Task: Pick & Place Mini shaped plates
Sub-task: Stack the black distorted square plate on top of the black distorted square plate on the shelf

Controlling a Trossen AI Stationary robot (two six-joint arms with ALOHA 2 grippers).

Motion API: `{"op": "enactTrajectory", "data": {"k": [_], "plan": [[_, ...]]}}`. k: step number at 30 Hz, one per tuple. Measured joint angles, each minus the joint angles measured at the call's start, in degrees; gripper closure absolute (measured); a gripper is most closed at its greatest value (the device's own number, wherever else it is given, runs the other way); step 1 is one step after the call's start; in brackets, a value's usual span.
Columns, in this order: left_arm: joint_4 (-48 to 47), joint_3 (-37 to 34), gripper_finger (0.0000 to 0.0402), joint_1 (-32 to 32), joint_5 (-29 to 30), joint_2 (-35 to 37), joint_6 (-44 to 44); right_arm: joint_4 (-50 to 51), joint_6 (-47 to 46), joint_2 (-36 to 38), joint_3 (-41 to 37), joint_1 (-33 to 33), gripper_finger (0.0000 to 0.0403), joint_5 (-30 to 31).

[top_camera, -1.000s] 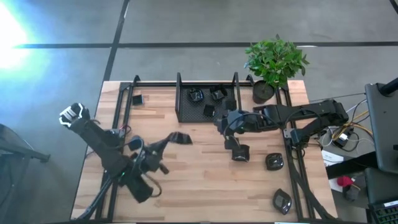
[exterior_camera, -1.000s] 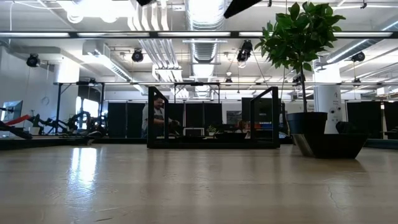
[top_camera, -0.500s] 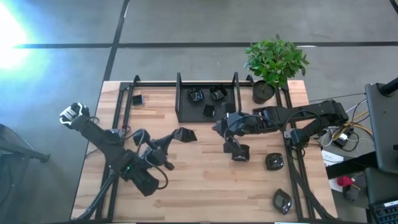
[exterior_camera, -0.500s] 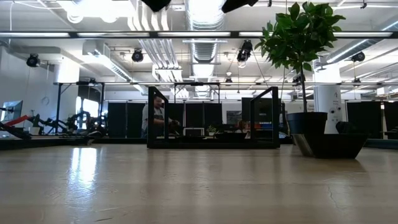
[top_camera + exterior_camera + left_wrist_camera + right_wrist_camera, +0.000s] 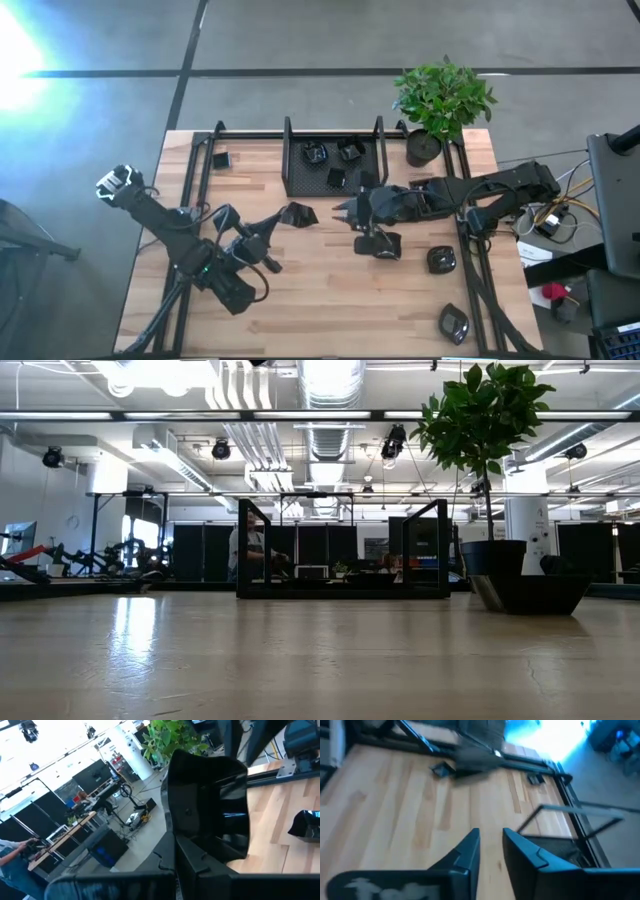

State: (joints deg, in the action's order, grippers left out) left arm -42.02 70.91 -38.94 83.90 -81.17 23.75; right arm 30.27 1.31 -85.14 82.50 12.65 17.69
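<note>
My left gripper (image 5: 287,215) is over the middle of the table, shut on one glossy black mini plate (image 5: 207,805), which shows as (image 5: 300,213) from above. My right gripper (image 5: 347,212) hovers just to the right of it, in front of the black mesh tray (image 5: 296,185). It is open, with nothing between its fingers (image 5: 465,855). Several mini plates (image 5: 315,153) lie inside the tray. Others lie flat on the table at the right (image 5: 388,247), (image 5: 441,260), near the front edge (image 5: 454,323) and at the far left (image 5: 220,160). My left gripper pinches the plate between its two fingers by the rim nearest the wrist (image 5: 212,847). The fingers reach in level from the table's near left. The plate is held tilted beyond the fingertips, lifted clear of the table.
A potted plant (image 5: 423,148) stands at the far right corner, beside the tray. Black frame rails (image 5: 470,250) run along the table's right and left sides. Bare wood lies between the two arms and toward the near edge. In the low view a plate (image 5: 540,592) sits right of the tray.
My left gripper has carried its plate a little toward the far right, nearer the tray, still clear of the table. My right gripper has come back from the tray's front toward the near edge, rolled, and opened its fingers.
</note>
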Motion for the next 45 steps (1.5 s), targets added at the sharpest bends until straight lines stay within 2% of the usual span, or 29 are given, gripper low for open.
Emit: {"op": "enactTrajectory", "data": {"k": [7, 12, 16, 22, 26, 32, 36, 45], "plan": [[0.00, -0.04, 0.0401, 0.66, 2.42, 0.00, -2.38, -4.77, 9.68, 0.00, 2.42, 4.57, 0.0280, 0.91], [-0.01, -0.07, 0.0401, 1.07, 5.68, 0.00, -2.89, -7.72, 15.45, -0.11, 3.21, 7.00, 0.0278, 6.88], [0.02, -0.07, 0.0401, 2.14, 6.14, 0.00, -2.91, -9.68, 19.38, -0.25, 2.85, 7.27, 0.0278, 12.11], [0.08, -0.09, 0.0402, 4.94, 6.14, 0.00, -3.00, -16.35, 24.68, -3.07, 2.51, 6.74, 0.0278, 15.54], [0.29, -0.09, 0.0402, 5.53, 6.15, 0.00, -3.77, -20.69, 29.07, -6.55, 2.51, 5.93, 0.0278, 22.73], [0.48, -0.11, 0.0401, 5.49, 6.14, 0.00, -5.52, -22.96, 31.26, -10.49, 2.45, 4.16, 0.0280, 26.33], [0.48, -0.13, 0.0401, 5.46, 6.14, 0.00, -5.59, -22.76, 29.37, -11.56, 2.45, 3.55, 0.0290, 31.43], [2.46, -0.13, 0.0401, 4.49, 2.38, -0.02, -5.11, -22.79, 26.98, -12.11, 2.45, 3.56, 0.0313, 32.00]]}}
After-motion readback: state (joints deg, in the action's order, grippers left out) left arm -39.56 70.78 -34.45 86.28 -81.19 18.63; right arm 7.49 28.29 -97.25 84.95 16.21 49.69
